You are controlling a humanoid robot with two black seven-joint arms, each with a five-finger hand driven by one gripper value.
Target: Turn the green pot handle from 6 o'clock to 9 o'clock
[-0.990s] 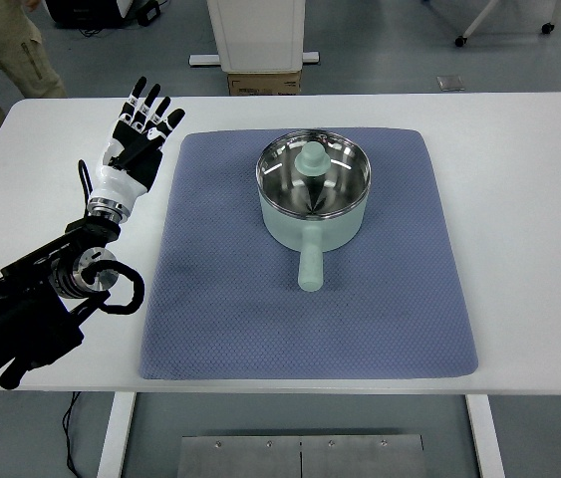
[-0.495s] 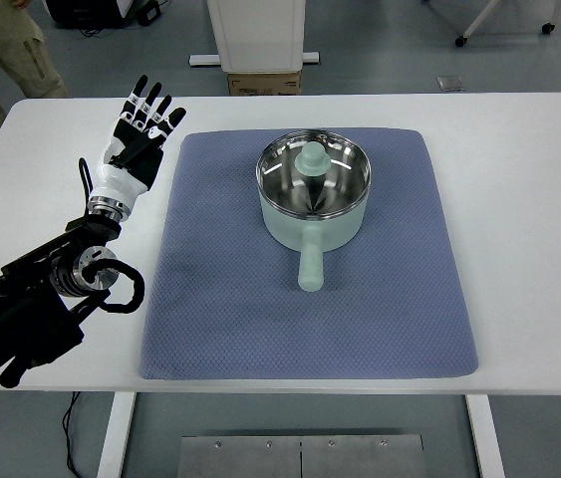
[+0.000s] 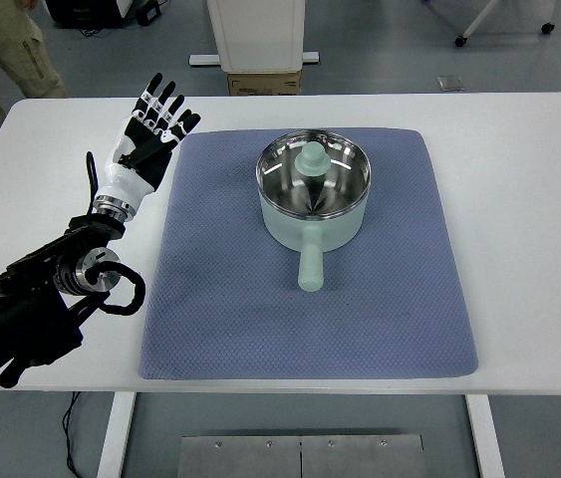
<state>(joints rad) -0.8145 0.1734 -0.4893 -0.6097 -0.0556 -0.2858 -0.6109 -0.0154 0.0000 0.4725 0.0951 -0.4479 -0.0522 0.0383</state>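
Note:
A pale green pot [image 3: 314, 189] with a shiny steel inside stands on the blue-grey mat [image 3: 220, 289], toward its back centre. Its green handle [image 3: 311, 264] points straight toward me, at 6 o'clock. My left hand [image 3: 150, 129] hovers over the white table just off the mat's back left corner, well left of the pot. Its fingers are spread flat and hold nothing. The black left forearm [image 3: 51, 299] runs in from the lower left. No right arm shows.
The white table [image 3: 519, 199] has bare strips on both sides of the mat. A person's leg [image 3: 1, 40] stands at the back left, beyond the table. A white cabinet [image 3: 256, 35] and a cardboard box [image 3: 263, 82] sit behind the table's far edge.
My left hand has shifted slightly to the right, toward the mat's corner, fingers still spread. The pot and its handle have not moved.

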